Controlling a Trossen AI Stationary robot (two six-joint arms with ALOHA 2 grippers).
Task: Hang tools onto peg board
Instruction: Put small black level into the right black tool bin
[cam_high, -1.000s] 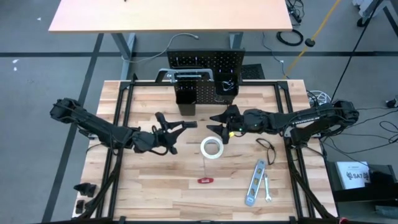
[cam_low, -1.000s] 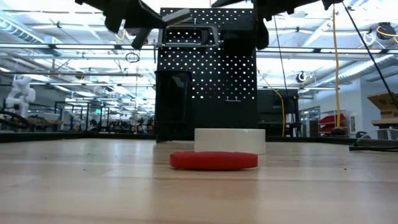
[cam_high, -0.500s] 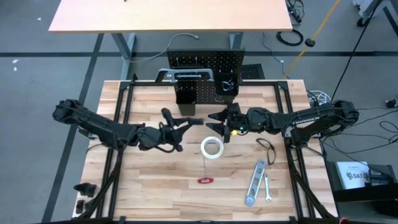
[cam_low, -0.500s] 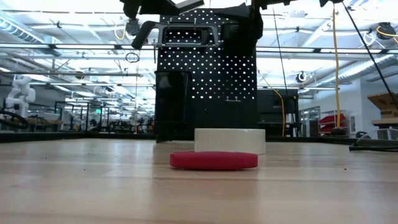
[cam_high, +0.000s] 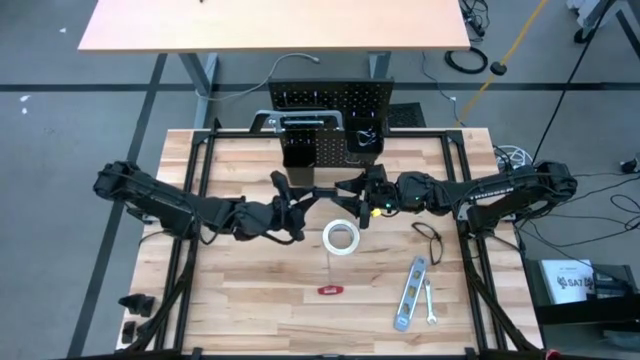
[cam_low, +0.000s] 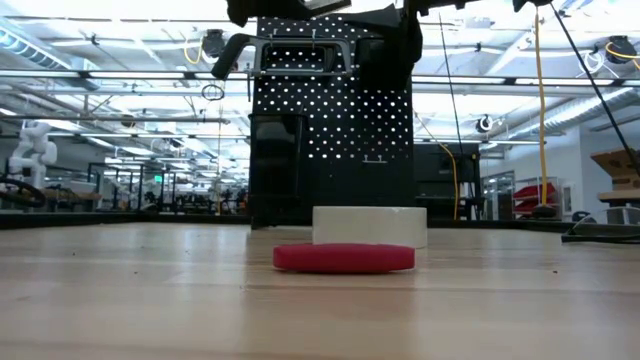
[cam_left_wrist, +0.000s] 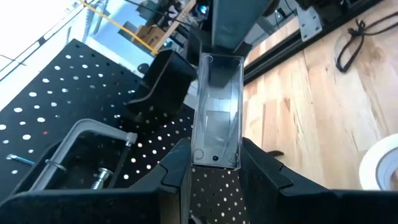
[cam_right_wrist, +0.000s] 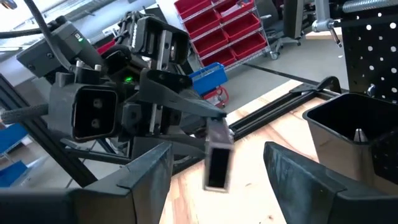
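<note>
- At mid-table, left of centre: left gripper hangs above the boards, just in front of the peg board. Its fingers are closed narrow on the near end of a clear oblong piece.
- The piece looks like a see-through, flat-sided slim box with a small dark dot by the held end. What kind of tool it is, I cannot tell.
- Its long axis runs left to right, free end sticking out rightward at the other arm.
- Right gripper faces it head-on, just beyond that free end. Its fingers are spread wide and empty, one to each side of the line. It is the nearer free pincer, and I'd guess a hand-over.
- The catch, as I judge it, is that the piece is slim and slick, so the right fingers must straddle it squarely before the left lets go.
- Far centre: the board stands upright, with a tall bin at its foot.
- Near side: the white tape roll, then the silver level further right, both lie flat on the table.
</note>
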